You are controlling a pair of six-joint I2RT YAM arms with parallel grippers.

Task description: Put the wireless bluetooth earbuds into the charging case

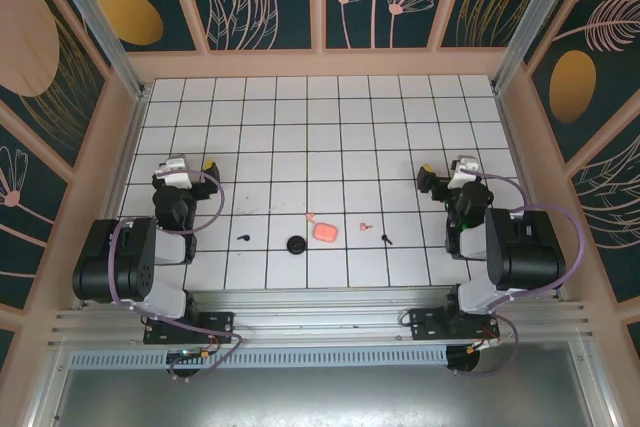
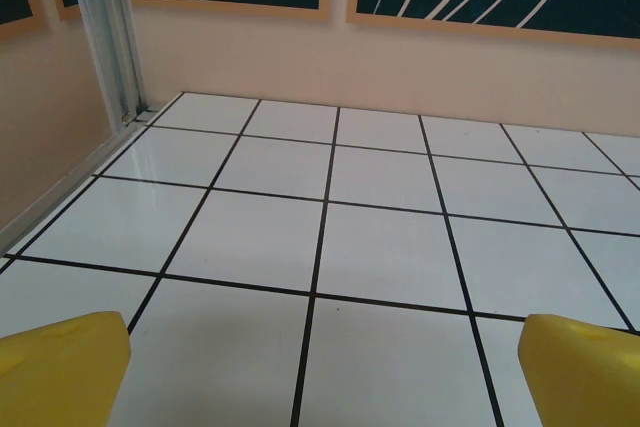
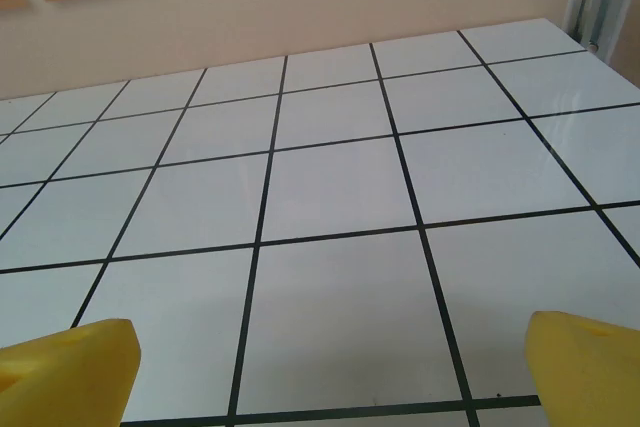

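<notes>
Several tiny earbuds lie on the white tiled floor in the top view: two salmon-pink earbuds [image 1: 310, 215] [image 1: 365, 227] and two black earbuds [image 1: 244, 238] [image 1: 386, 239]. Between the pink pair sits the salmon-pink charging case [image 1: 325, 231]. My left gripper [image 1: 186, 162] rests far left of them, open and holding nothing; in its wrist view the left gripper [image 2: 325, 387] shows yellow fingertips [image 2: 65, 367] wide apart over bare tile. My right gripper [image 1: 450, 167] sits to the right, also open; the right gripper [image 3: 328, 387] has yellow fingertips [image 3: 590, 367] spread over bare tile.
A black round disc [image 1: 295, 245] lies just left of the pink case. Wooden walls [image 1: 320, 62] and aluminium posts [image 1: 95, 17] enclose the tiled floor [image 1: 320, 127]. Both arm bases stand on the rail [image 1: 320, 322] at the near edge.
</notes>
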